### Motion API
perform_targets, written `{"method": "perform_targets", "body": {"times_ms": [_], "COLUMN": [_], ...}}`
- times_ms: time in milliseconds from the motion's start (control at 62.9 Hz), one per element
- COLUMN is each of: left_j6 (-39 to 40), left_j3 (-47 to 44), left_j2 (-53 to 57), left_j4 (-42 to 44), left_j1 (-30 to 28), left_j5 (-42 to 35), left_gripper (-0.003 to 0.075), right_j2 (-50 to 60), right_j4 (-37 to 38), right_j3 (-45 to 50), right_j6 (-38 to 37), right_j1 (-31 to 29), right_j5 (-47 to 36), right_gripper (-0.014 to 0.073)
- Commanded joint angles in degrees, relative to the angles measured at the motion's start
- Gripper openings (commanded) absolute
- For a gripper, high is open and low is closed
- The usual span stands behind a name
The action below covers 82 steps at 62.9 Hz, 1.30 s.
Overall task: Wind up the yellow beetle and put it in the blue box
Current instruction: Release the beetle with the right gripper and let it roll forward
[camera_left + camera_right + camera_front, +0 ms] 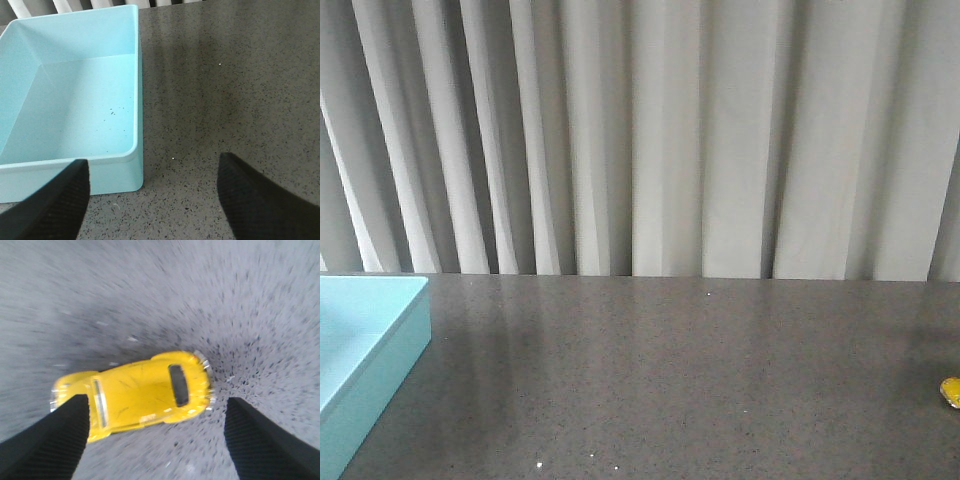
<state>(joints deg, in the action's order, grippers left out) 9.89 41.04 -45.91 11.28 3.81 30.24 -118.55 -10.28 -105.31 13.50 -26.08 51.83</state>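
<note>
Right gripper (155,440): black textured fingers (47,440) spread wide, hanging above the beetle (135,392), gripping nothing. One finger overlapping the beetle's end in the right wrist view; contact not determinable. Other finger well clear of the car, bare table showing between. Right wrist view streaked with blur.

Left gripper (152,200): fingers (50,202) spread wide, only the box's near right corner and table showing between them. One finger set before the box's near wall, the other over open tabletop.

Beetle: yellow, rounded, dark windows, silver trim at both ends. Resting on the table, roof toward the right wrist camera, lying crosswise between the spread fingers. In the front view only a yellow sliver (951,391) showing at the right edge of the frame, low down, cut off by that edge.

Box (370,350): light turquoise, low straight walls, rounded corners. Sitting at the far left of the table in the front view, cut off by the left and bottom edges. Interior bare apart from a few dark specks on the floor, seen from the left wrist.

Table: dark grey speckled stone surface. Broad unoccupied stretch between box and beetle, the two well apart at opposite sides. Far edge straight, meeting the curtain (650,140).

Curtain: pale grey, vertical folds, spanning the whole background.
</note>
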Motion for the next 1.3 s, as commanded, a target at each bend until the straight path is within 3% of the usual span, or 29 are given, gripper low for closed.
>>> {"method": "perform_targets", "body": {"times_ms": [0,223,636,795,907,1288], "left_j6": [0.24,0.24,0.24,0.24,0.24,0.24], "left_j3": [1.89,1.89,1.89,1.89,1.89,1.89], "left_j2": [0.12,0.12,0.12,0.12,0.12,0.12], "left_j4": [-0.09,-0.09,-0.09,-0.09,-0.09,-0.09], "left_j1": [0.49,0.49,0.49,0.49,0.49,0.49], "left_j5": [-3.59,-3.59,-3.59,-3.59,-3.59,-3.59], "left_gripper": [0.0524,0.0524,0.0524,0.0524,0.0524,0.0524], "right_j2": [8.64,20.19,48.68,56.93,61.79,75.91], "right_j4": [-4.50,-2.69,3.49,7.33,11.82,16.68], "right_j3": [-1.66,2.26,35.14,46.22,52.40,64.51], "right_j6": [3.25,3.23,0.36,-4.96,-10.37,-15.37], "right_j1": [-0.08,5.14,21.95,27.73,29.35,29.25], "right_j5": [0.98,5.25,-5.69,-6.06,-5.19,-2.71], "right_gripper": [0.0537,0.0537,0.0537,0.0530,0.0518,0.0505]}}
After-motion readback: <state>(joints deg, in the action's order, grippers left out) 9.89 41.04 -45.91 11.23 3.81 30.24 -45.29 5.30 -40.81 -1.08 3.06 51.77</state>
